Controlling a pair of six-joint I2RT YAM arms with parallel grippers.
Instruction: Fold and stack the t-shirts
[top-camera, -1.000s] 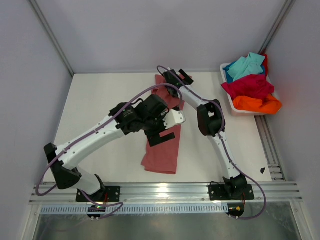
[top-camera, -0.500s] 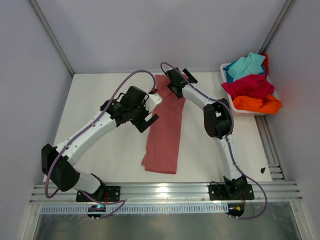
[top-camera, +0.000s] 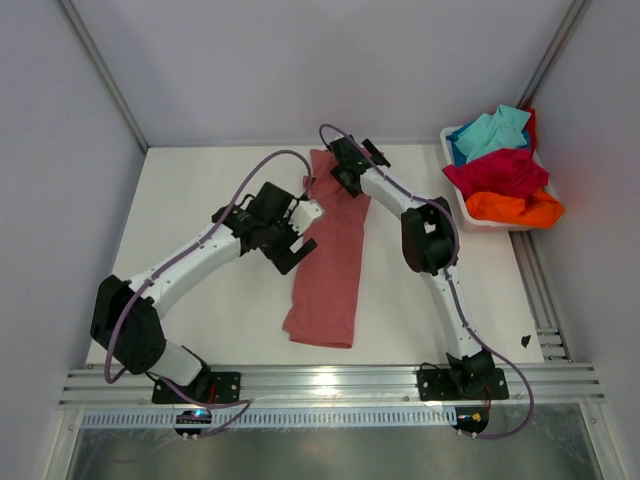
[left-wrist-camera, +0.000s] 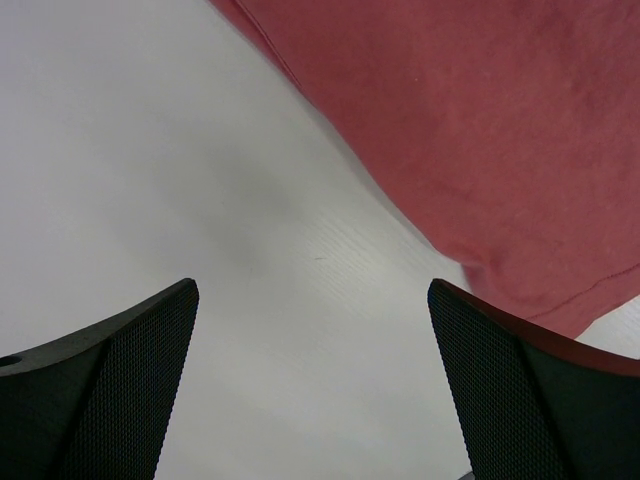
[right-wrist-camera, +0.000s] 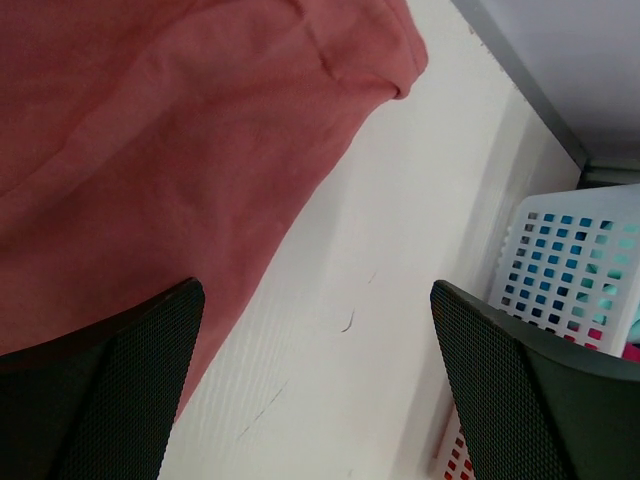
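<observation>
A dusty salmon-pink t-shirt (top-camera: 330, 270) lies on the white table (top-camera: 200, 200) as a long narrow strip running from the back to the front. My left gripper (top-camera: 303, 235) hovers at the strip's left edge, open. In the left wrist view the left gripper (left-wrist-camera: 312, 290) spans bare table, and the shirt (left-wrist-camera: 480, 130) fills the upper right. My right gripper (top-camera: 358, 160) is open at the shirt's far right corner. The right wrist view has the right gripper (right-wrist-camera: 316, 290) over bare table beside the shirt (right-wrist-camera: 150, 150). Neither gripper holds anything.
A white plastic tub (top-camera: 455, 190) stands at the back right, holding a turquoise tee (top-camera: 492, 130), a crimson tee (top-camera: 497, 170) and an orange tee (top-camera: 515, 208). Its perforated wall (right-wrist-camera: 560, 260) shows in the right wrist view. A metal rail (top-camera: 330, 382) runs along the near edge.
My left gripper has pulled back from over the shirt's middle to its left edge. The shirt now lies uncovered as a strip. The right gripper has barely shifted.
</observation>
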